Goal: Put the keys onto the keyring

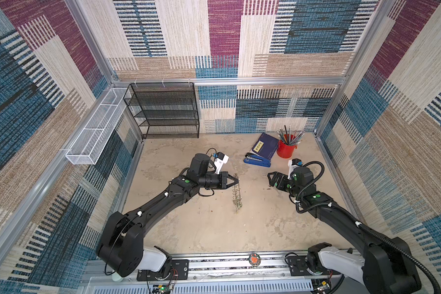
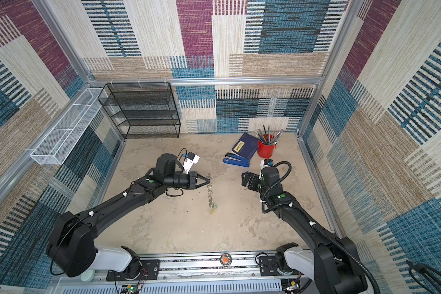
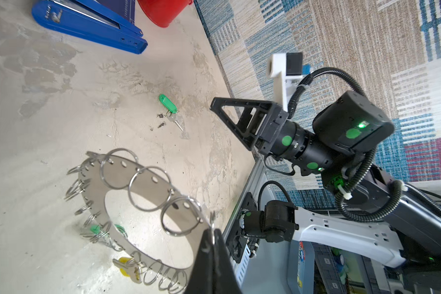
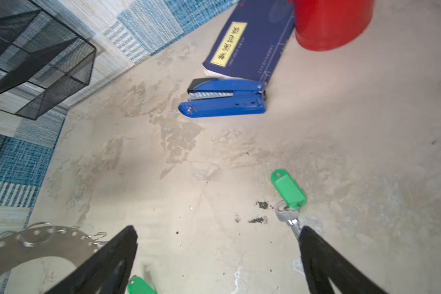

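My left gripper [image 1: 237, 181] [image 3: 212, 233] is shut on the rim of the keyring [image 1: 236, 191] [image 3: 94, 185] and holds it on edge above the table. It is a flat grey disc with several split rings round it. A yellow-tagged key [image 3: 125, 264] and a green tag [image 3: 95, 229] hang from its lower rings. A loose green-tagged key [image 4: 288, 191] [image 3: 168, 103] lies on the table. My right gripper [image 1: 271, 178] [image 4: 218, 236] stands open low over it, with one fingertip [image 4: 308, 239] beside the key's blade. Another green tag [image 4: 139, 285] shows at the frame's edge.
A blue stapler [image 1: 257, 160], a blue book [image 1: 265, 146] and a red cup of pencils [image 1: 287, 147] sit at the back right. A black mesh shelf [image 1: 167, 112] stands at the back left. A white wire basket [image 1: 94, 135] hangs on the left wall.
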Controlling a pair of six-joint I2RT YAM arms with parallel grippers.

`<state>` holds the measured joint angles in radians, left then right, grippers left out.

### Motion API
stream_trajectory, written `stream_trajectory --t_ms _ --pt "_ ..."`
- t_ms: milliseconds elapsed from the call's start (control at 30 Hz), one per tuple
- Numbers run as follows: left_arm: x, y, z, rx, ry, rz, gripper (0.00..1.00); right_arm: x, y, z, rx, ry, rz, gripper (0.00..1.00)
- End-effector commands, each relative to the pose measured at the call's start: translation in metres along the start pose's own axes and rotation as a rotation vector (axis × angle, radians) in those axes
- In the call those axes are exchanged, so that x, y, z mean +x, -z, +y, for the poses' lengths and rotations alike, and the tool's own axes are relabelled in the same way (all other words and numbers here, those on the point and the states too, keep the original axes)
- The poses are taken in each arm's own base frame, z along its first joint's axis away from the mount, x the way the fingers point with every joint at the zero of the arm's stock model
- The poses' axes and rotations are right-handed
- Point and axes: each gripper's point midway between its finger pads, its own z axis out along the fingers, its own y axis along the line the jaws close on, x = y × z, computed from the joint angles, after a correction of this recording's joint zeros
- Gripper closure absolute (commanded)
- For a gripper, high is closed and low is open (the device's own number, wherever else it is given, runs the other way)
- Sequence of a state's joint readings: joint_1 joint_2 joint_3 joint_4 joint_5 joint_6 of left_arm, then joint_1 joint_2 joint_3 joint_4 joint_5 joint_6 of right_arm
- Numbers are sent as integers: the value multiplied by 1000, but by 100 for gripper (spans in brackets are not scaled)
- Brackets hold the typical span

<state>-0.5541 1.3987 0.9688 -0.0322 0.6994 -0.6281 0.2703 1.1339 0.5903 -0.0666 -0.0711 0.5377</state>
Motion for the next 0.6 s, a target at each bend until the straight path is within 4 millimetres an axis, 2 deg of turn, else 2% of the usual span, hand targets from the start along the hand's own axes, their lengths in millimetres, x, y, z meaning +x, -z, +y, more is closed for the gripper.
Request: stream_trajectory --t_ms 0,67,100,167,200,300,367,467,567 --pt "-4 6 7 -46 -17 -74 100 6 -4 -7 -2 -43 12 0" --pt "-6 8 5 -40 -50 -118 100 9 -6 -7 -20 -54 22 1" --pt "-9 10 8 -58 -65 -160 100 9 -5 0 -64 -40 26 4" --pt "-11 9 3 -22 -110 -209 100 3 9 38 -264 43 10 18" --pt "-11 10 0 0 -125 -227 100 0 19 56 -364 80 -4 20" --pt "-11 11 -15 73 -214 -310 100 -3 54 104 -622 191 -24 21" --pt "-11 14 -27 119 -290 -367 100 2 80 132 -787 259 -26 20" --pt "-8 16 -42 190 -350 -395 100 15 109 166 -963 351 -11 21" --pt "-3 15 -53 256 -381 -399 100 30 118 187 -1045 412 29 27"
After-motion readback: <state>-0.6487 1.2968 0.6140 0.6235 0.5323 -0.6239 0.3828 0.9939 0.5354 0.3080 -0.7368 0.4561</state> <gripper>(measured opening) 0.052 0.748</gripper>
